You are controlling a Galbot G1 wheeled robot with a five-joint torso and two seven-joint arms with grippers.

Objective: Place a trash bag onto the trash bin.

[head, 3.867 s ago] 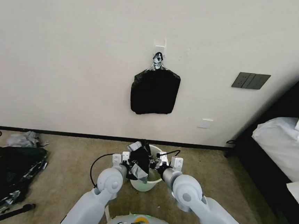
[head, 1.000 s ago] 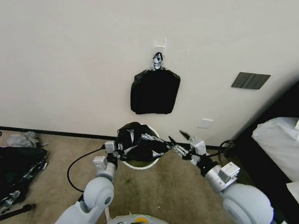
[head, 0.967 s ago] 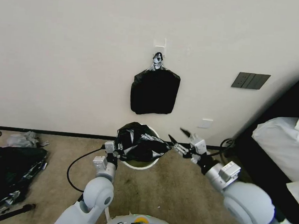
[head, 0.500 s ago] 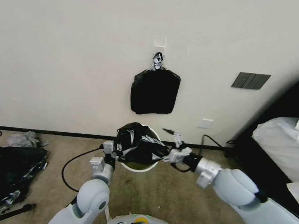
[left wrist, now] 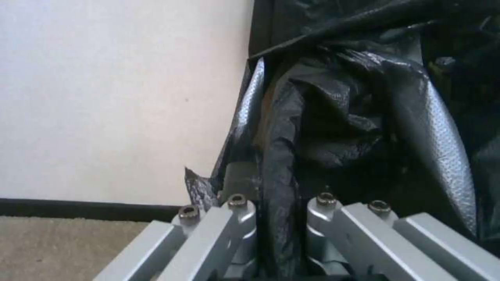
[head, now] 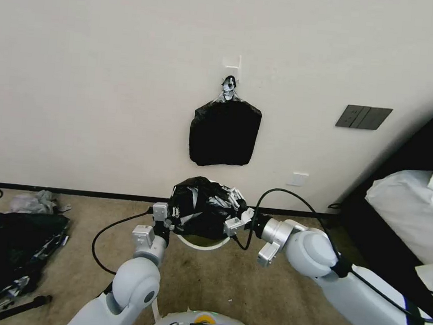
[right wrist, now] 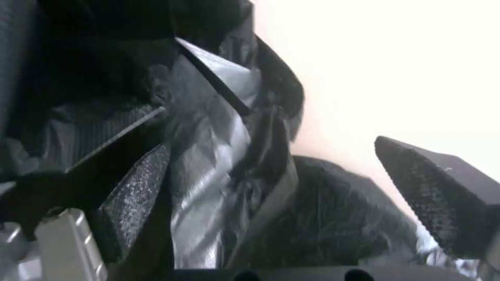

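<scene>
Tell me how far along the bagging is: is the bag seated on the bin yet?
Not yet. Done: the trash bag is bunched above the trash bin. In hand: the left tool is shut on the bag's left edge; the right tool is open at its right side, film between its pads. Left: spread the mouth and seat it over the bare near rim.

Left gripper point(head: 173, 212) clamped on the trash bag point(head: 200, 209); right gripper point(head: 234, 202) spread wide, reaching in from right.
</scene>
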